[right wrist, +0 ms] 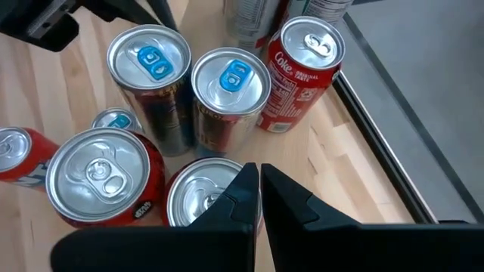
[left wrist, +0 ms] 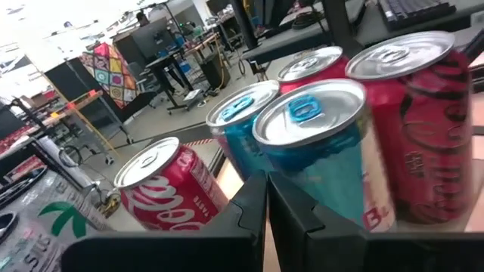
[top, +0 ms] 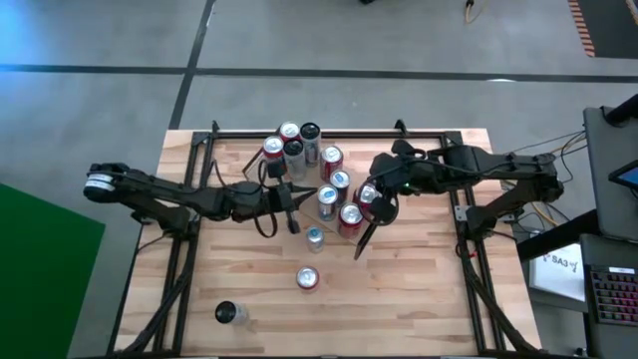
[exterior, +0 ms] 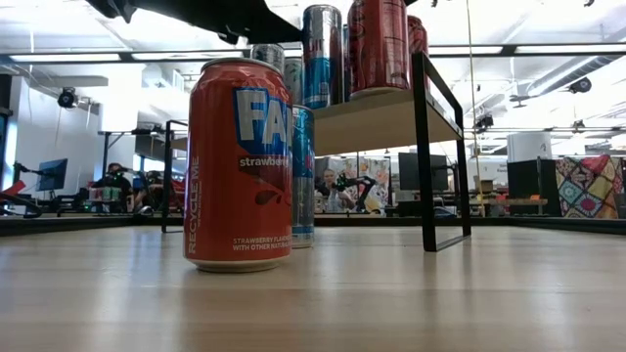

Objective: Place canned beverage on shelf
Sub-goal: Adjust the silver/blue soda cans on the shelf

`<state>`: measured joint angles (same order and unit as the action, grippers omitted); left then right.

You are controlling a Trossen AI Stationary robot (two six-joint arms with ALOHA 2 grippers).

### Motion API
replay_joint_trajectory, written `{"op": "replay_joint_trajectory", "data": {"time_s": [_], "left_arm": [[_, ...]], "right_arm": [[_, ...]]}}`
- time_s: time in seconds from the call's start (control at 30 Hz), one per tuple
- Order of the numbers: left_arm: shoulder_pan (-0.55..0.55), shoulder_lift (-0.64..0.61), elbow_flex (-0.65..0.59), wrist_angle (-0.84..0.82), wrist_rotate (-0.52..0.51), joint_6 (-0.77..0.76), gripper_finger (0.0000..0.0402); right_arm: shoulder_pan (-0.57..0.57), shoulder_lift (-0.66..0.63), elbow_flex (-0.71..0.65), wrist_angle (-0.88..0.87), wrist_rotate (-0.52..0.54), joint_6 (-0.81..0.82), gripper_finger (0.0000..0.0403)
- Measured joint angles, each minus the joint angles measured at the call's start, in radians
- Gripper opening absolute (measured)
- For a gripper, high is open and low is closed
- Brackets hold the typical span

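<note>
STEP between placements, nothing carried | left gripper (top: 292,206) clenched empty beside shelf (top: 307,212) | right gripper (top: 367,237) clenched empty over shelf cans | strawberry can (top: 308,279) upright on table, off shelf | NEXT probably open, descend, grasp it

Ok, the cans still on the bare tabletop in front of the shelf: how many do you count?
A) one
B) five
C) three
C: the high view shows a small blue-top can, a red can and a dark can standing apart in front of the shelf.
</note>
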<state>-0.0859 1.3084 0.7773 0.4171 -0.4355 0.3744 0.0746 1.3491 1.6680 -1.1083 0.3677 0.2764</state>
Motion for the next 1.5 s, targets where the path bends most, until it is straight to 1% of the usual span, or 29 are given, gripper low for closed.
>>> {"op": "replay_joint_trajectory", "data": {"time_s": [0.2, 0.27, 0.4, 0.57, 0.7, 0.77, 0.9, 1.03, 1.23, 1.33, 1.5], "left_arm": [[-0.016, 0.0, 0.0, 0.004, 0.042, 0.0, 0.0], [-0.017, 0.002, 0.0, 0.005, 0.041, -0.001, 0.0], [-0.018, 0.0, 0.0, 0.002, -0.014, -0.008, 0.0], [-0.037, -0.042, 0.0, -0.034, -0.116, 0.015, 0.0], [-0.074, -0.1, 0.0, -0.051, -0.13, 0.024, 0.0], [-0.105, -0.127, 0.0, -0.053, -0.129, 0.024, 0.0], [-0.188, -0.161, 0.0, -0.052, -0.131, 0.019, 0.0], [-0.269, -0.163, 0.0, -0.015, -0.13, -0.003, 0.0], [-0.359, -0.1, 0.0, 0.144, -0.13, -0.026, 0.0], [-0.407, -0.066, 0.038, 0.149, -0.155, -0.058, 0.0], [-0.485, 0.016, 0.129, 0.132, -0.244, -0.106, 0.0]], "right_arm": [[0.0, 0.0, 0.0, 0.009, 0.0, 0.0, 0.0009], [0.0, 0.0, 0.0, 0.016, 0.0, 0.0, 0.0009], [0.0, 0.0, 0.0, 0.019, 0.0, 0.003, 0.0009], [0.001, 0.0, 0.0, 0.018, 0.0, 0.008, 0.0009], [0.025, -0.004, -0.003, 0.015, 0.003, -0.012, 0.0009], [0.052, -0.014, -0.018, 0.023, 0.02, -0.016, 0.0009], [0.132, -0.057, -0.086, 0.032, 0.133, 0.002, 0.0009], [0.205, -0.109, -0.163, 0.069, 0.2, 0.027, 0.0009], [0.297, -0.134, -0.257, 0.225, 0.21, -0.015, 0.0009], [0.346, -0.126, -0.275, 0.254, 0.21, -0.02, 0.0009], [0.452, -0.122, -0.288, 0.257, 0.21, 0.066, 0.0009]]}}
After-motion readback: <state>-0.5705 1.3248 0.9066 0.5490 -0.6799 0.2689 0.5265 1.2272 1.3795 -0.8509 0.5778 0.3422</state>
